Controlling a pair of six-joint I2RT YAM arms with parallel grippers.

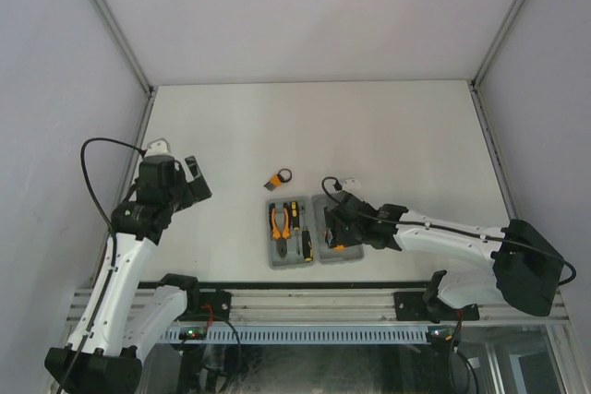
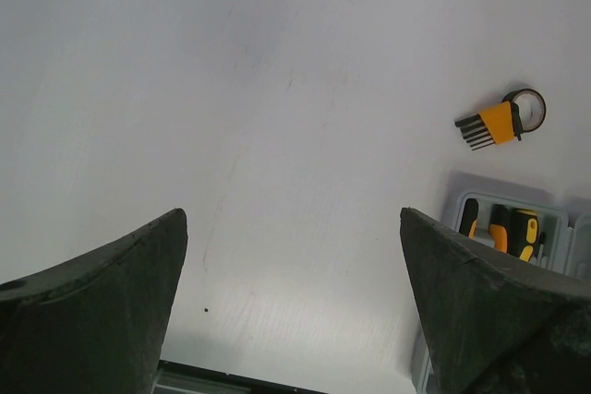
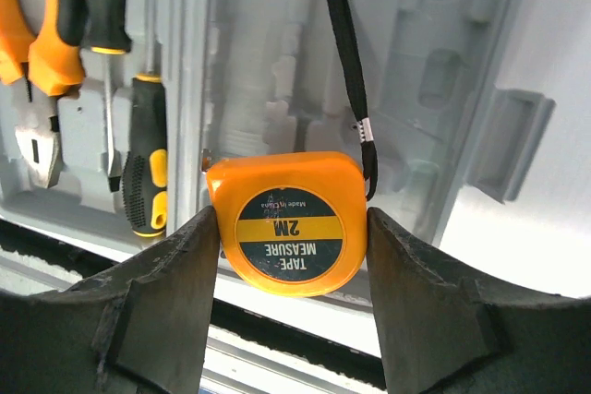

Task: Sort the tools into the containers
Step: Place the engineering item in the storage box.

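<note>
The right hand (image 3: 291, 228) is closed on the tape measure (image 3: 286, 186), whose orange body is pressed between the two dark fingers (image 3: 166, 302) with its round label, printed "2M", turned toward the wrist camera. The tape measure's black strap (image 3: 351, 71) is stretched away from the hand across the moulded recesses of the grey case (image 3: 443, 89). The tape measure is held over the right half of the case, close to its near edge; whether it is touching the plastic below cannot be told. In the left half, the orange-handled pliers (image 3: 37, 53) and the two yellow-and-black screwdrivers (image 3: 143, 163) are seated side by side in their compartments. From above, the right hand (image 1: 340, 228) is seen low over the open case (image 1: 273, 260), which is laid flat on the white table (image 1: 388, 136) just in front of the arm bases, and a patch of the orange tape measure (image 1: 338, 247) is visible beneath the hand. The hex-key set (image 1: 279, 179), with its ring, is left on the table just beyond the far edge of the case. The left hand (image 1: 189, 177) is raised well to the left of the case, with nothing held; its jaws are spread wide, and in its own camera the left hand (image 2: 291, 219) is aimed at bare table (image 2: 277, 89), with the hex-key set (image 2: 499, 122) off to one side.
</note>
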